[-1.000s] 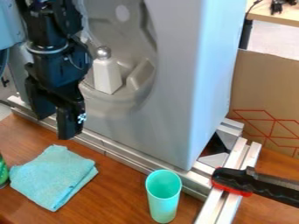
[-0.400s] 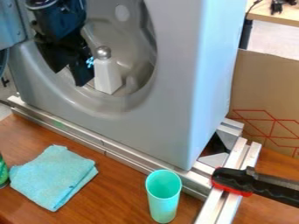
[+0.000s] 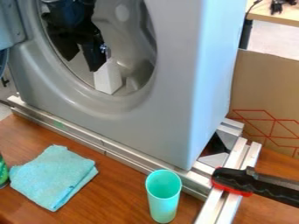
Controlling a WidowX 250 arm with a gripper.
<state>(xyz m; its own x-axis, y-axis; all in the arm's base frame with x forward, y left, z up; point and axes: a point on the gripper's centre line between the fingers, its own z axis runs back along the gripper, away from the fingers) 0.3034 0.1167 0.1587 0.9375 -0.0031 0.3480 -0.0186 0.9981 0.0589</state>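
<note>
My gripper (image 3: 82, 62) is in the upper left of the frame, inside the round opening of the grey cabinet (image 3: 158, 131), its two fingers spread with nothing visible between them. The white block (image 3: 107, 79) stands upright just right of and below my right-hand fingertip in the picture; my finger overlaps its top, and I can't tell whether they touch. A small sideways error could make that finger knock the block over, since it looks narrow and depth is hard to judge here. Swinging left or dropping low could scrape me on the opening's curved rim, and the door (image 3: 10, 26) at the upper left edge crowds that side. The hollow runs on above and right of the block, giving more room there. Down front, the metal rail (image 3: 105, 147) separates the cabinet from the cloth (image 3: 52, 176) and green cup (image 3: 163, 199).
</note>
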